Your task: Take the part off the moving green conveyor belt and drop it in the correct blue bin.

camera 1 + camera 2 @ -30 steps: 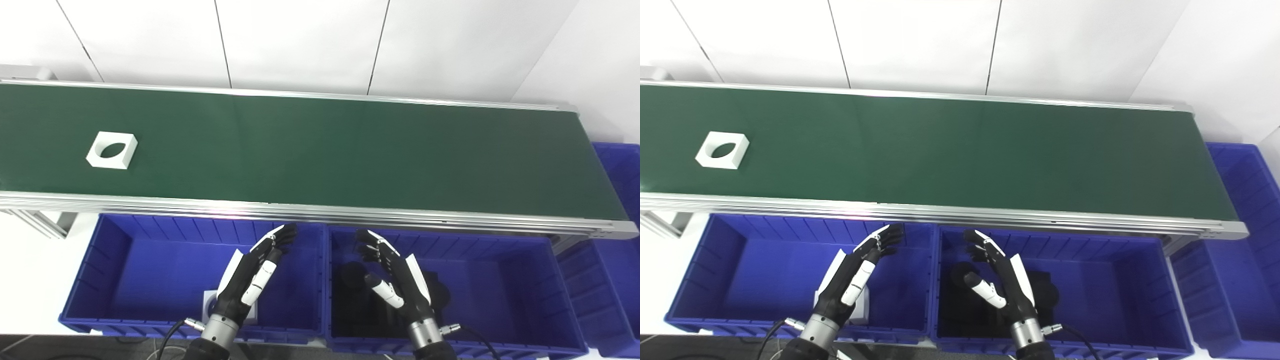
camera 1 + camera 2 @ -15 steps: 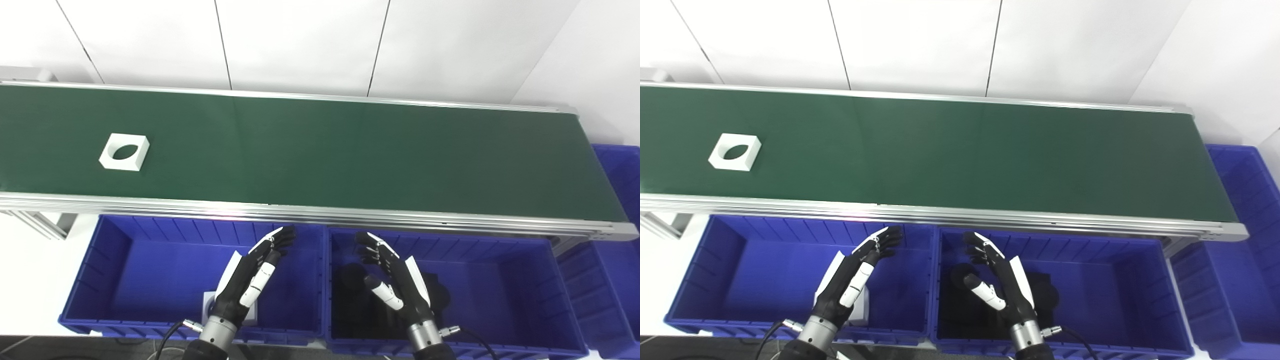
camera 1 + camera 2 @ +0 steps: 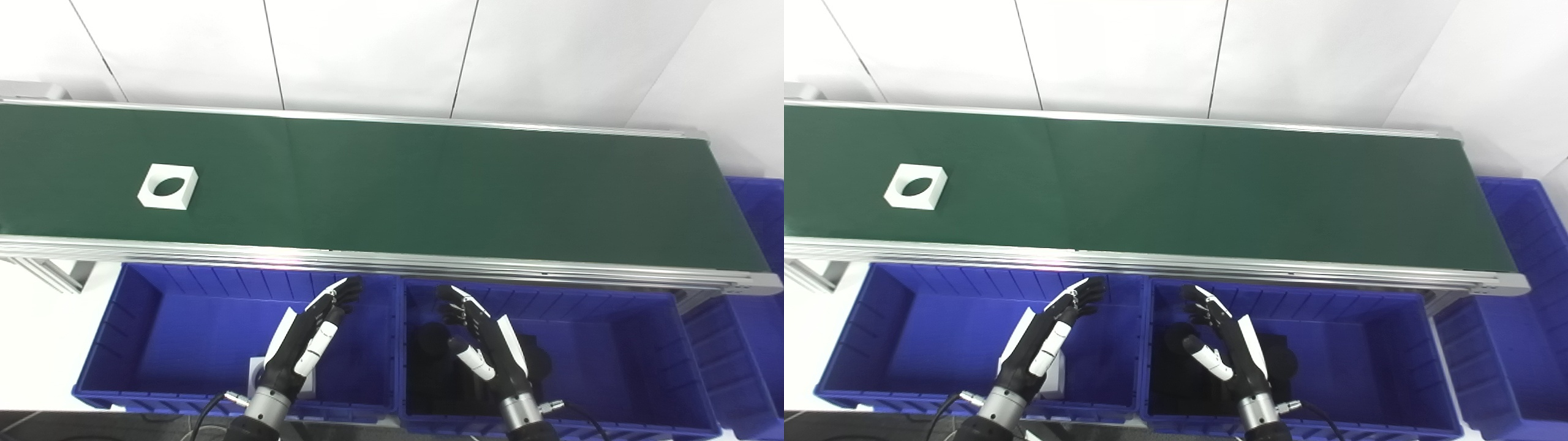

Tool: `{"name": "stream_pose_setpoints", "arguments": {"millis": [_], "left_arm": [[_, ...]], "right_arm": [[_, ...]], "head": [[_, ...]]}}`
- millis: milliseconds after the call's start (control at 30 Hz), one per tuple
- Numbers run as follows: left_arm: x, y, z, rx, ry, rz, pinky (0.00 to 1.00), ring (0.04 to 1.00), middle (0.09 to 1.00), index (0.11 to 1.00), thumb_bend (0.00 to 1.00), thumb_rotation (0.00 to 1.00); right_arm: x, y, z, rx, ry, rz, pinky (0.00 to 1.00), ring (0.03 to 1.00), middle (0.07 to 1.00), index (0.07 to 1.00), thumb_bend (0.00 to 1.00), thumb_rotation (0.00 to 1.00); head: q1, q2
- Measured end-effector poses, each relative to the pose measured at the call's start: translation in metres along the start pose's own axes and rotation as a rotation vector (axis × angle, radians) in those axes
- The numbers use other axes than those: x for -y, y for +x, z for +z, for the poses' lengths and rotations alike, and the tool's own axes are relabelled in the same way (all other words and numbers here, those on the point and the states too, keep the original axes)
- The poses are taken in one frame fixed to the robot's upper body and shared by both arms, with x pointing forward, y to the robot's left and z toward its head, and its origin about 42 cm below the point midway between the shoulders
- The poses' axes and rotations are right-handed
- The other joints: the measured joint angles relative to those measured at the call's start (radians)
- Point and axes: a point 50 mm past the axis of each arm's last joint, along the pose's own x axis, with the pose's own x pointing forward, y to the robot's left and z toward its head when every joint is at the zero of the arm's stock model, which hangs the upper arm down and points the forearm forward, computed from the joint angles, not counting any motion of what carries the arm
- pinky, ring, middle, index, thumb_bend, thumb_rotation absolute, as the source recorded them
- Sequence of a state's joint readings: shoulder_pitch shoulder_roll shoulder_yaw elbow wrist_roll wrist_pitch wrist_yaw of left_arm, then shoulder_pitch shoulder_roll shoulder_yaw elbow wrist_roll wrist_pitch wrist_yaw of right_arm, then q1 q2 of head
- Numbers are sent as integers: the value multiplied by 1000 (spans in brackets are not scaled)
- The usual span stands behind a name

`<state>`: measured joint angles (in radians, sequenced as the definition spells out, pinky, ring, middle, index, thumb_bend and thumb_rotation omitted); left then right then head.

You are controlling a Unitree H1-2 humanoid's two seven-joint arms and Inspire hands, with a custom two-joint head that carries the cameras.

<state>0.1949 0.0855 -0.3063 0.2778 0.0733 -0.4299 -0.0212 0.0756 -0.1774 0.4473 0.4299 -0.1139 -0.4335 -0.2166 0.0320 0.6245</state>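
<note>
Left hand (image 3: 306,340) hovers over the left blue bin (image 3: 153,331), fingers spread, holding nothing. Right hand (image 3: 487,346) likewise hangs empty and spread over the middle bin (image 3: 612,343). The white part (image 3: 168,186) sits far left on the green belt (image 3: 429,184).

White part (image 3: 168,195) on green belt (image 3: 429,184); blue bins (image 3: 184,318).

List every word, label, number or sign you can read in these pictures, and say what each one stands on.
None: no readable text shows in either view.
The white part, the green conveyor belt and its metal rail, the blue bins, the left hand and right hand, and the wall panels carry no visible lettering.
</note>
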Motion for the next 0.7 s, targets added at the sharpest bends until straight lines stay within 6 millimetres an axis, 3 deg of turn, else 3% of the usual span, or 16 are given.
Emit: {"name": "stream_pose_setpoints", "arguments": {"millis": [33,133,167,200,300,400,700], "left_arm": [[0,0,-2,-6,0,-1,824,859,861,859,553,988],[2,-1,-8,-28,0,-3,817,852,853,851,582,971],[3,-2,-10,-35,-2,0,819,851,851,847,593,961],[4,-2,-13,-47,-4,1,816,849,849,841,598,948],[9,-2,-21,-80,-7,-4,788,837,841,827,579,916],[12,-2,-26,-96,-3,-4,754,820,828,811,581,903],[14,3,-25,-92,10,12,729,806,814,796,606,896]], "right_arm": [[0,1,-1,-4,-2,2,737,789,845,847,916,930],[0,0,-6,-21,-10,9,728,784,845,851,900,932],[0,0,-7,-24,-11,8,724,782,844,851,896,934],[0,0,-7,-25,-12,8,723,781,843,851,902,938],[3,5,-10,-31,-13,-2,732,776,828,838,915,935],[3,7,-12,-33,-15,-7,745,774,819,827,921,925],[4,9,-14,-36,-16,-16,720,773,820,815,952,930]], "head": [[24,-24],[48,-49],[75,-86],[75,-86],[98,-143],[103,-164],[104,-170]]}}
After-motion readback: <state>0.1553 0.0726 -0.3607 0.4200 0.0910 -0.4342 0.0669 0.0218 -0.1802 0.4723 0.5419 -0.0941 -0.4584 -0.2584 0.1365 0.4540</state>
